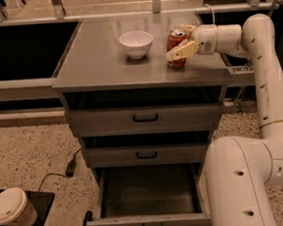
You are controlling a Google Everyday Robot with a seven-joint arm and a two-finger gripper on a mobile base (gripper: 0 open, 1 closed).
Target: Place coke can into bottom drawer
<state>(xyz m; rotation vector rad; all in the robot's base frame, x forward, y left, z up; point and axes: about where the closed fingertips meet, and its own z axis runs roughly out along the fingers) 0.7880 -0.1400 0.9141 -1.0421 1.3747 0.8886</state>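
Observation:
The coke can [175, 45] stands upright on the grey cabinet top [99, 64], right of centre, its silver top showing. My gripper [182, 40] reaches in from the right, with its cream fingers [182, 50] on either side of the can. The bottom drawer [149, 189] is pulled open below, its grey tray interior showing and its small black handle at the front edge.
A white bowl [136, 43] sits on the cabinet top left of the can. The two upper drawers [145, 118] are closed. My white arm and base [252, 165] stand at the right of the cabinet. A paper cup [12, 209] with a lid stands bottom left. A black cable [63, 171] lies on the floor.

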